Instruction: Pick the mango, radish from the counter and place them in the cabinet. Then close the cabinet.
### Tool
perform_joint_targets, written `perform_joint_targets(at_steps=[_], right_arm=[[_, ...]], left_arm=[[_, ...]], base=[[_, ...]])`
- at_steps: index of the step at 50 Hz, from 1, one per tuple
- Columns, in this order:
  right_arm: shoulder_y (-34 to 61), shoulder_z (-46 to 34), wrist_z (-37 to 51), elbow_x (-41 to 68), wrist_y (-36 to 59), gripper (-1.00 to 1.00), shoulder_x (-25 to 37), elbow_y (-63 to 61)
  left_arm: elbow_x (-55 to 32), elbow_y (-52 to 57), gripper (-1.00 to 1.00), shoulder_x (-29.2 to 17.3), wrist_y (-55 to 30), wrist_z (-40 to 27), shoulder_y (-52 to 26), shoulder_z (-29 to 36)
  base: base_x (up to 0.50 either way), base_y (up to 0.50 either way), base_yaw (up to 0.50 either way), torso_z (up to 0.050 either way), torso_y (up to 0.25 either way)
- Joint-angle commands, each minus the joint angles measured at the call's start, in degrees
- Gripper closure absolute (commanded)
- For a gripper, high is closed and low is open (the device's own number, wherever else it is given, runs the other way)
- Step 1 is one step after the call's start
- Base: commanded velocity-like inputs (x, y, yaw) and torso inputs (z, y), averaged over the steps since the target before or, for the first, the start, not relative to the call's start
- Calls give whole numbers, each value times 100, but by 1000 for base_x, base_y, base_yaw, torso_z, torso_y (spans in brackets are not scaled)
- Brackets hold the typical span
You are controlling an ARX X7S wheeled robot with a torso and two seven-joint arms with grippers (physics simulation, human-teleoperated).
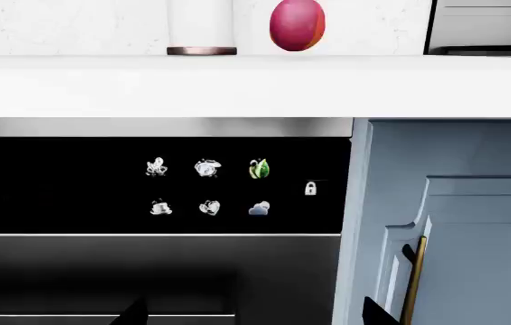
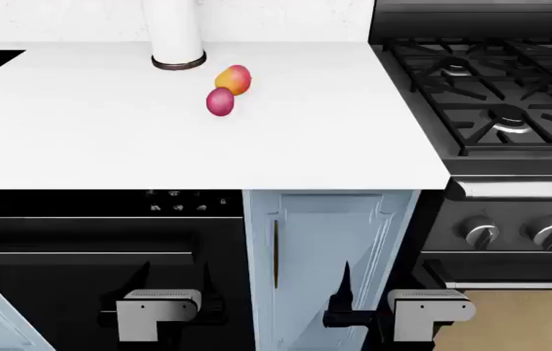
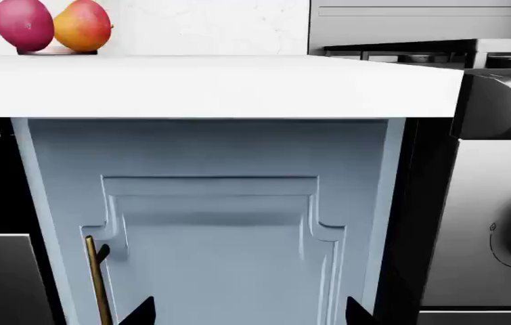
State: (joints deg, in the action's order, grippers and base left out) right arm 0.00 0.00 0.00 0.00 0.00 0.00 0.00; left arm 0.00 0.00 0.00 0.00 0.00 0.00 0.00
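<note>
mango (image 2: 235,79) + radish (image 2: 219,102) sit touching on the white bench (image 2: 80,139), near its back edge, just beside a white cylinder w/ dark base ring (image 2: 177,44). radish is the nearer one to the robot; mango behind it, twd the wall. gas stove (image 2: 490,95) to the right, well apart. Below the bench edge: pale blue cabinet door (image 2: 324,248) w/ brass handle (image 2: 276,252), looks shut; black appliance w/ icon panel (image 1: 207,187) on its left

Both arms low, in front of the cabinet fronts, nothing held. left gripper (image 2: 205,301) – can't tell open or closed. right gripper (image 3: 246,313) – tips spread apart in the wrist view, so open + empty

Step in hand, imo: open the cabinet first. Right gripper is squarely facing the door; close on the handle mid-length, pull in an arc about the far-side hinge. Then take the radish first, since it blocks the mango, top-down so the fruit don't roll
</note>
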Motion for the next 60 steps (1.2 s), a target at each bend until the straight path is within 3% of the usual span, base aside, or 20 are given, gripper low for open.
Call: perform_joint_targets(at_steps=[1,9,16,28,36,54,60], right_arm=[[-6,-131,123,54,20,-100,91,-18],[31,-280,310,188,119,-100,246,-159],[5,-351,407,266,716,-100,373,-999],[571,-144,164,1129,2298,-100,639,-2333],[1224,91,115,1807,3639,-100,928,-3212],[2433,546,4,2945,5268,-100,1410,-4279],[2972,731,86,3315,5802,-100,1513,-4550]], left_arm=[[-63,18,-100,-96,0,-104,-6,116],[-43,580,-100,-242,-425,-325,-72,354],[-101,1458,-100,-346,-1196,-392,-264,470],[-393,3217,-100,-588,-3665,-184,-1398,571],[-1154,3787,-100,-572,-5487,19,-2605,97],[-2346,4815,-100,-968,-8221,577,-4166,-786],[-2596,5066,-100,-1047,-8777,681,-4568,-1005]], base=[[0,0,0,0,0],[0,0,0,0,0],[0,0,0,0,0],[0,0,0,0,0],[4,0,0,0,0],[342,0,0,0,0],[301,8,0,0,0]])
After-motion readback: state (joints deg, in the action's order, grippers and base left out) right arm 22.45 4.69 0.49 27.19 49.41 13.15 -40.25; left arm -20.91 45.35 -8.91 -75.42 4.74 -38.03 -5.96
